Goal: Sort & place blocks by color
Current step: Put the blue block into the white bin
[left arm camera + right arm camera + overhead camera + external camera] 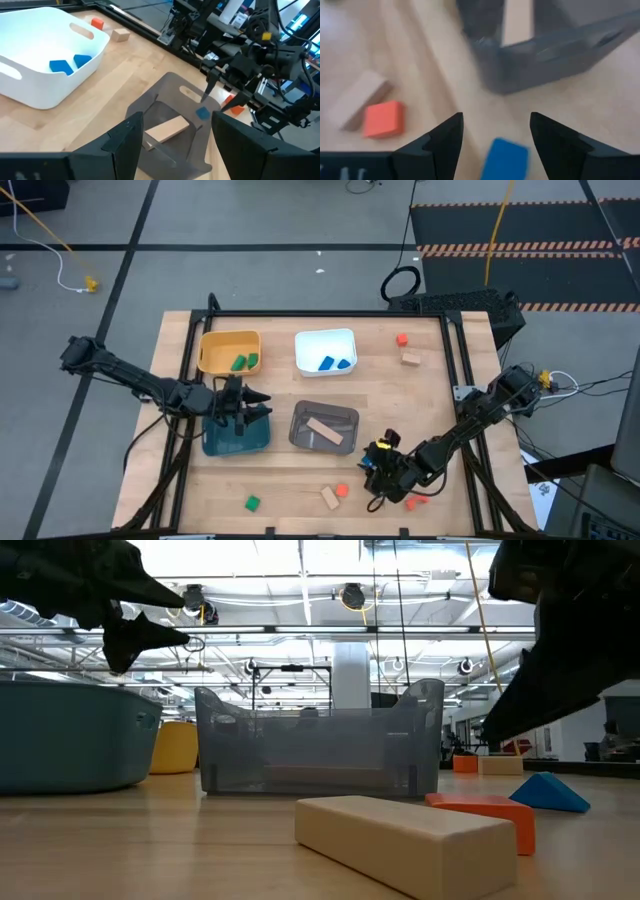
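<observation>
My right gripper point(496, 120) is open near the table's near right part point(380, 468). It hovers just above a blue block point(504, 159) that lies flat on the wood between its fingers, close to the grey bin point(555, 60); the fingers do not touch it. A red-orange block point(382, 119) and a tan block point(356, 99) lie beside it. My left gripper point(175, 145) is open and holds nothing above the teal bin point(235, 435). Green blocks point(242, 362) lie in the yellow bin, blue ones point(335, 364) in the white bin, a tan bar point(322, 430) in the grey bin.
Loose blocks on the table: red-orange point(401, 338) and tan point(410, 358) at the far right, green point(252, 503), tan point(330, 498) and red-orange point(342, 490) near the front edge. The grey bin's wall point(320, 745) stands close to my right gripper.
</observation>
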### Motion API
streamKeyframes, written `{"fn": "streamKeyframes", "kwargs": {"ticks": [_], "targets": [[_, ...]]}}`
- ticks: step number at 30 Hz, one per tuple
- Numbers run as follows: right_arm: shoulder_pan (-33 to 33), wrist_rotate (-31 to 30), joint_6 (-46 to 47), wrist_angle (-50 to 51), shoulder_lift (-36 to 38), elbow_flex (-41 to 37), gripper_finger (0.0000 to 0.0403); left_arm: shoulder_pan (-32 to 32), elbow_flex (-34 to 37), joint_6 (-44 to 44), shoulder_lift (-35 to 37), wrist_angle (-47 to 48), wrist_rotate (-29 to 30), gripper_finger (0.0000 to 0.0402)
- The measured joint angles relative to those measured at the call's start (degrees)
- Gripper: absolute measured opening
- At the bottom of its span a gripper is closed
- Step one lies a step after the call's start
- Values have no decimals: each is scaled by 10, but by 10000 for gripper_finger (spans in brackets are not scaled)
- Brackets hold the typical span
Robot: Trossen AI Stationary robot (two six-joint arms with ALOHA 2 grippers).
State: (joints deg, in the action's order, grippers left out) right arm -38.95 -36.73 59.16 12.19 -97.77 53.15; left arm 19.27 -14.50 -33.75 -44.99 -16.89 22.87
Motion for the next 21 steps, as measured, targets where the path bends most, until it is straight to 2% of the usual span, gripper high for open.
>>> {"fn": "streamKeyframes", "kwargs": {"ticks": [7,15,21], "targets": [[-8,-8,18,4,-7,1,224,0,0,0,0,5,0,235],[-35,-8,88,5,-66,1,216,0,0,0,0,4,0,235],[-42,-46,89,0,-101,3,206,0,0,0,0,2,0,235]]}}
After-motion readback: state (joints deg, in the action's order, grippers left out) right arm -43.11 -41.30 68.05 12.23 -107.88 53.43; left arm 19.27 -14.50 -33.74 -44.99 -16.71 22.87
